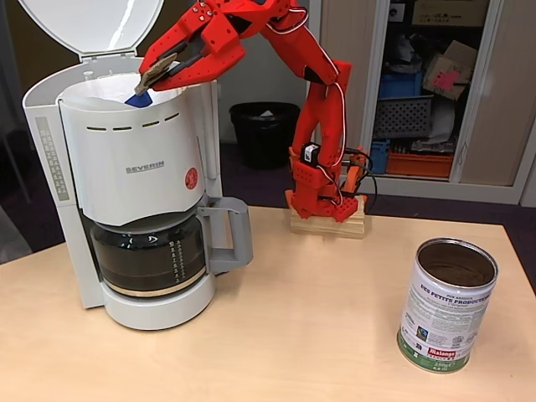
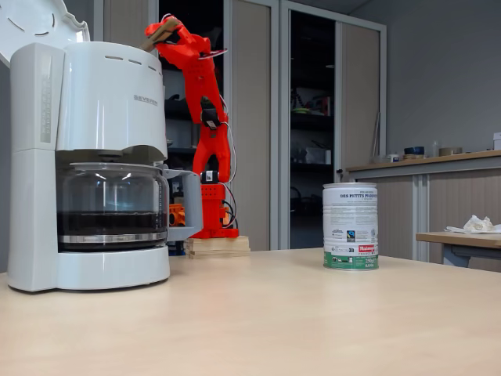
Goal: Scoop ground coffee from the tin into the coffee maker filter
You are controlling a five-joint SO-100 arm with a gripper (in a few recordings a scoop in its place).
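Reading "SEVERIN" in grey letters across its white front, the coffee maker [image 1: 138,180] stands at the left of the tabletop [image 1: 293,335] with its lid [image 1: 92,25] tipped up and a round red sticker beside the name. On the tin [image 1: 446,306], standing open and well apart to the right, the white label carries "DES PETITS PRODUCTEURS" in dark print, a red logo and a green band at the base; the smaller print is too fine to make out. Brown ground coffee [image 1: 456,272] shows inside the tin. The red arm's gripper [image 1: 155,77] hangs over the machine's open top, jaws clenched on the handle of a small blue scoop [image 1: 139,99], whose bowl dips just inside the white coffee maker filter [image 1: 109,88]. Whether the scoop touches the paper cannot be told. Below, the glass carafe [image 1: 151,255] holds dark liquid.
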